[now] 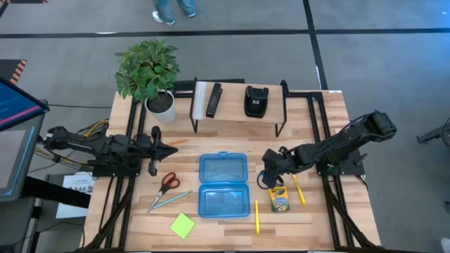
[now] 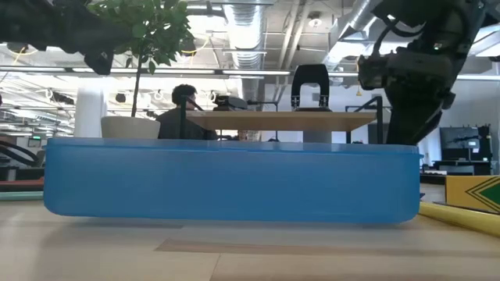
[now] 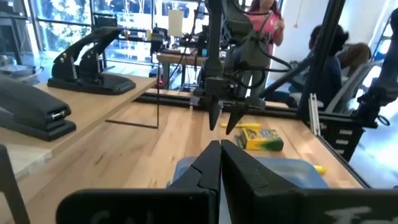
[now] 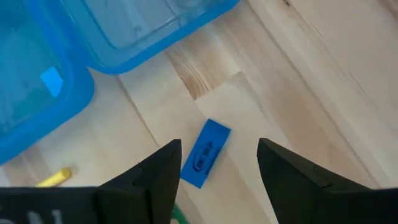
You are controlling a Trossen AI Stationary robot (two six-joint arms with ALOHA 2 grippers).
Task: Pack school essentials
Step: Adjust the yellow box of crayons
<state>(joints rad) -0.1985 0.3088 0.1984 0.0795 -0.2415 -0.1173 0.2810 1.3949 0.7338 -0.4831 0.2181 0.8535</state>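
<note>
Dark right gripper (image 4: pixel 217 171) fingers stand spread, released, over the small blue eraser (image 4: pixel 206 153) lying flat on the desk (image 4: pixel 298 74); the open blue case (image 4: pixel 56 56) sits beside it. Left gripper (image 3: pixel 221 163) waits clenched, empty, across the desk.

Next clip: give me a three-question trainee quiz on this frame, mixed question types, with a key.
1. True or false: the blue box lies open on the table.
2. What lies between the open fingers of the right gripper? A) blue eraser B) scissors C) sticky notes
3. Fill in: the left gripper is ____.

Key: 1 true; 2 A, the eraser lies on the wood, not yet gripped; 3 shut, holding nothing.
</note>
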